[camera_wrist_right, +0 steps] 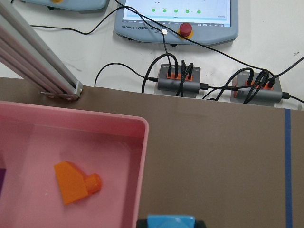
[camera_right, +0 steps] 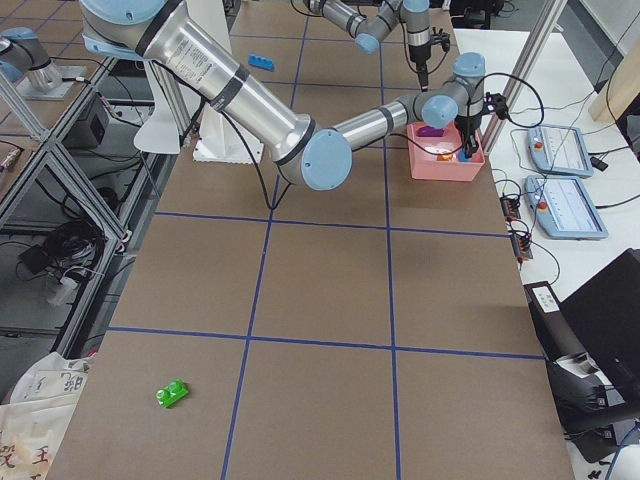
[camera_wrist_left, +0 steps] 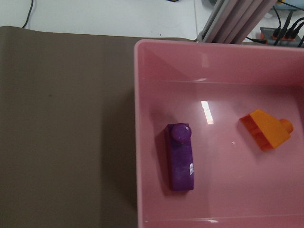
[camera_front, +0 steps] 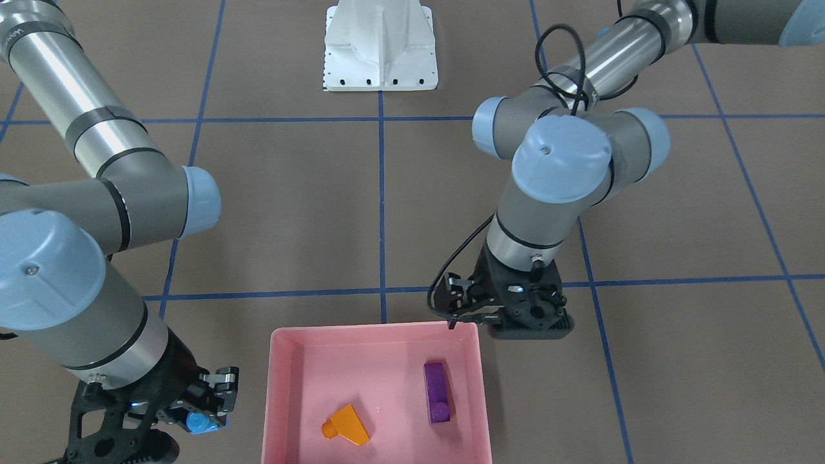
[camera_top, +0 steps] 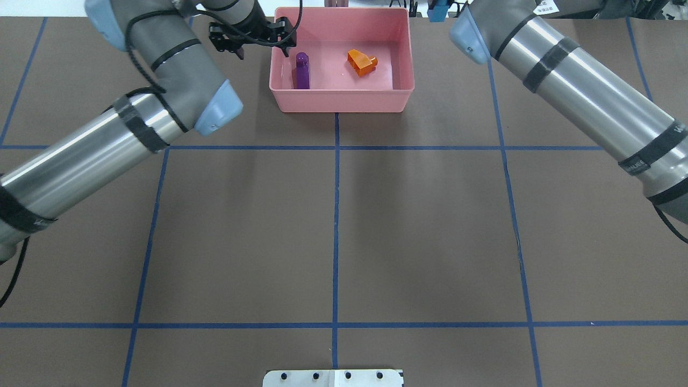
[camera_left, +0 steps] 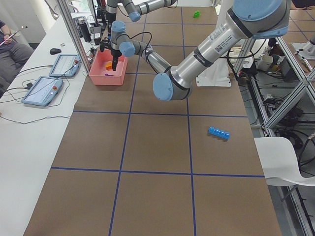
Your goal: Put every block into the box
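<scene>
Light-blue block (camera_front: 200, 423): clamped in your right jaws, just beside the box (camera_front: 377, 327). Left jaws: spread, empty, above a box corner. Purple block (camera_front: 438, 391), orange block (camera_front: 348, 425): inside the box. Long blue block (camera_left: 219, 132), green block (camera_right: 172, 393): on your worktop (camera_top: 430, 242), well apart.
</scene>
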`<action>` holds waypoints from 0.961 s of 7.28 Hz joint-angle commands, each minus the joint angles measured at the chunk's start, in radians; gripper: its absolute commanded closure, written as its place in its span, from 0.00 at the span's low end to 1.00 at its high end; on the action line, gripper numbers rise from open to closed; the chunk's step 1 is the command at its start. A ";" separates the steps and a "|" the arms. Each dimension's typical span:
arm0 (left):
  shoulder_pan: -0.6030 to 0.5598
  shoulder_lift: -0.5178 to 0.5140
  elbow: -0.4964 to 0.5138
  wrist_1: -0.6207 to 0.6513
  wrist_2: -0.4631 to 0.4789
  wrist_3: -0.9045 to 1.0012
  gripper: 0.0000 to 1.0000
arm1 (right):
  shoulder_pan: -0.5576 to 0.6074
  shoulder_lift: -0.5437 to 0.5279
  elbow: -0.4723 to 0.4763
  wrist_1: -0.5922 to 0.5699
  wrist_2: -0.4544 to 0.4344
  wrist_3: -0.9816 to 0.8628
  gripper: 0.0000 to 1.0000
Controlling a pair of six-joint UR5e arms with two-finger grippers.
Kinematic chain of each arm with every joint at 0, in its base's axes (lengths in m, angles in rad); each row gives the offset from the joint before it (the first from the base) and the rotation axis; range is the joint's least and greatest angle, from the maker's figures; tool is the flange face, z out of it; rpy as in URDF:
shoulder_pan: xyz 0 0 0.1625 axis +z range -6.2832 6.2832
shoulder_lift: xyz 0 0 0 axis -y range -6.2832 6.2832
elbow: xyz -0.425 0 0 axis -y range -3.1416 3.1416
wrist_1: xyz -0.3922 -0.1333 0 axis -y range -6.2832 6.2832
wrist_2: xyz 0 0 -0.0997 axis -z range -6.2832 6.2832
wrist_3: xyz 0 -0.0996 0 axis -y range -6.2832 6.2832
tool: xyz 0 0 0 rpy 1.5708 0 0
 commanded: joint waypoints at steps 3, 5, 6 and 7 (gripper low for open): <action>-0.033 0.592 -0.652 0.271 -0.019 0.330 0.00 | -0.145 0.122 -0.172 0.175 -0.187 0.147 1.00; -0.031 0.801 -0.785 0.258 -0.022 0.373 0.00 | -0.197 0.130 -0.214 0.237 -0.307 0.200 1.00; -0.030 0.898 -0.817 0.202 -0.022 0.361 0.00 | -0.201 0.138 -0.213 0.237 -0.312 0.215 0.69; -0.020 1.046 -0.828 0.047 -0.027 0.355 0.00 | -0.201 0.139 -0.213 0.234 -0.314 0.216 0.01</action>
